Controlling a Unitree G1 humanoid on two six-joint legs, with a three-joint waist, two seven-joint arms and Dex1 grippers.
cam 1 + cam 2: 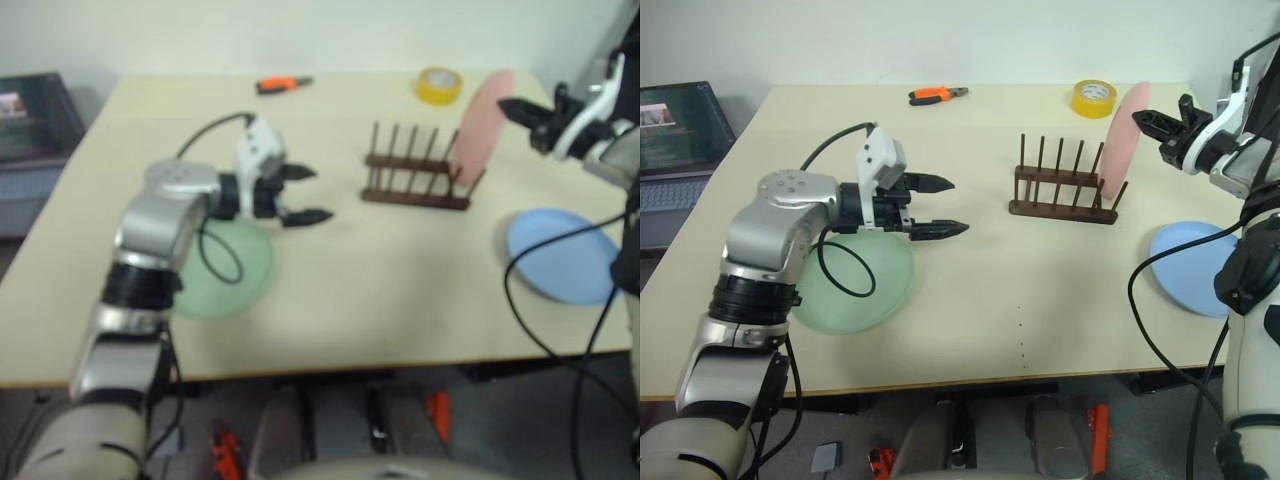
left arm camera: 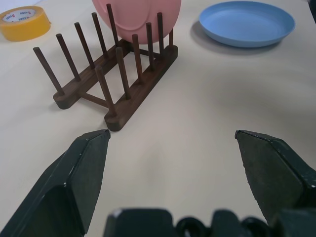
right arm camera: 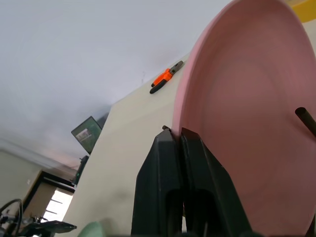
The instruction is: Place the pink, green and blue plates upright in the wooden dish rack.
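The pink plate [image 1: 1123, 140] stands upright in the dark wooden rack [image 1: 1064, 190]; right tool [image 1: 1143, 117] closed on the plate's rim, left tool [image 1: 945, 206] wide open, empty.

The round pink plate [image 1: 1123, 135] stands upright in the small dark wooden peg rack's [image 1: 1064, 190] end slot (leaning slightly); the green plate [image 1: 855, 285] and blue plate [image 1: 1190, 265] lie flat on the table.

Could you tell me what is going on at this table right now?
A humanoid robot is loading plates into the wooden dish rack. The pink plate stands upright at the rack's right end, and the right end effector, its fingers shut, is at the plate's rim. The left end effector hangs open above the table next to the green plate, which lies flat. The blue plate also lies flat, to the right of the rack.
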